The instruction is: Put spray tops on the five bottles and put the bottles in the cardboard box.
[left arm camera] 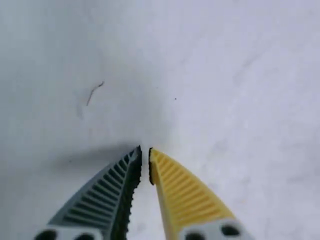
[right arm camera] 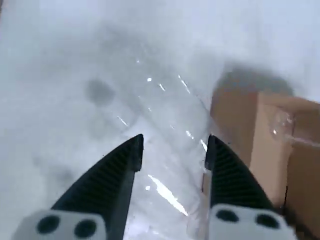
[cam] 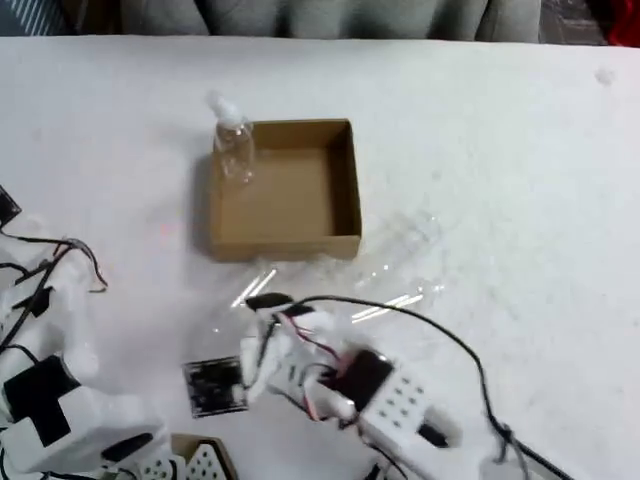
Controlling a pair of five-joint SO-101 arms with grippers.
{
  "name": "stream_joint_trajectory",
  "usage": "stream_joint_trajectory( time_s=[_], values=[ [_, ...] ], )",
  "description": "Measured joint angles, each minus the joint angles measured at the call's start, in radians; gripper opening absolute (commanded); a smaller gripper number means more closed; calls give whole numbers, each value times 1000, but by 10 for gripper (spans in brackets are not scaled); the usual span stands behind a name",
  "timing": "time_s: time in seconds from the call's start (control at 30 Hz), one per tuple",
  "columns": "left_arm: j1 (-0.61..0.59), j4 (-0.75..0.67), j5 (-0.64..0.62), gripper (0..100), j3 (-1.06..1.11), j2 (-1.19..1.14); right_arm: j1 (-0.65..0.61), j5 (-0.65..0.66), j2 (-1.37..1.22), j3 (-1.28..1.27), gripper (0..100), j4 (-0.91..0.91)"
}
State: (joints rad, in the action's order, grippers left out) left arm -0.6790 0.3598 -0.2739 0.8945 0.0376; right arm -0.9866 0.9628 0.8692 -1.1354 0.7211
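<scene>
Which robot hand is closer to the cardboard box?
The right. The right gripper sits open just in front of the cardboard box, above clear bottles lying on the table. The left gripper is shut over bare table, farther off.

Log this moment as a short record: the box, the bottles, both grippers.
box: cardboard box, open-topped, mid-table
capped: one bottle with spray top, upright at the box's far left corner
loose: clear bottles lying on the table by the box's near side, count unclear
right: right gripper open, above the lying bottles
left: left gripper shut, empty, over bare table
</scene>
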Motion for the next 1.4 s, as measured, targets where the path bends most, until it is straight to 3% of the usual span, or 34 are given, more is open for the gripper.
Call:
stream_joint_trajectory(
  time_s=[0.23,0.77,0.93,1.27,1.4],
  values=[
    [0,0,0,22,0,0,-17,98,-382,226,249,0],
    [0,0,0,22,0,0,-18,218,-1028,652,225,8],
    [0,0,0,22,0,0,-18,222,-1069,697,11,9],
    [0,0,0,22,0,-5,-17,224,-1057,710,15,5],
    [0,0,0,22,0,-6,-9,222,-947,707,15,87]
  ],
)
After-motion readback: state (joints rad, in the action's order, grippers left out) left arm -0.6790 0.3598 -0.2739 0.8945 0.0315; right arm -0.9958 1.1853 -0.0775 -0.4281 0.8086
